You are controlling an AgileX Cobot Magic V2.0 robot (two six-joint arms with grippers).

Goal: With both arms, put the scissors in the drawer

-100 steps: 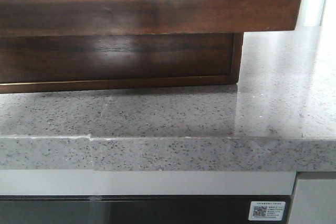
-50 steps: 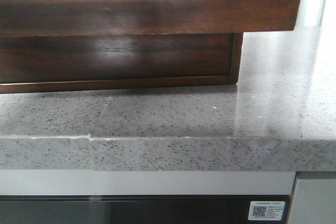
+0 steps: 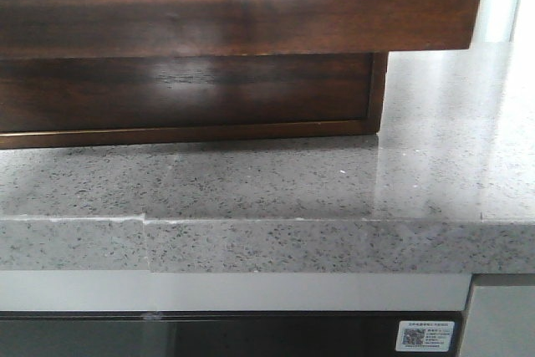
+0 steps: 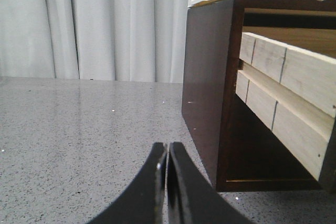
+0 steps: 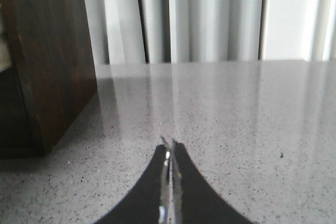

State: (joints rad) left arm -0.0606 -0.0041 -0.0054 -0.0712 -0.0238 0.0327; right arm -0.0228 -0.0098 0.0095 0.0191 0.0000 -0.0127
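The drawer (image 3: 251, 22) fills the top of the front view: a dark brown glossy front with a broad round-cornered cut-out, white inside, pulled out over the cabinet (image 3: 184, 94). In the left wrist view its pale wooden side (image 4: 286, 93) sticks out of the dark cabinet (image 4: 207, 77). My left gripper (image 4: 167, 148) is shut and empty, low over the counter beside the cabinet. My right gripper (image 5: 169, 145) is shut, low over the counter, with the cabinet (image 5: 47, 61) off to one side. The scissors are out of view. Neither gripper shows in the front view.
The grey speckled stone counter (image 3: 251, 181) carries the cabinet and has a front edge with a seam. White curtains (image 4: 94, 24) hang behind the counter. A dark appliance panel (image 3: 251, 336) sits below the counter edge.
The sheen on the cabinet front shifts slightly; nothing else has visibly moved.
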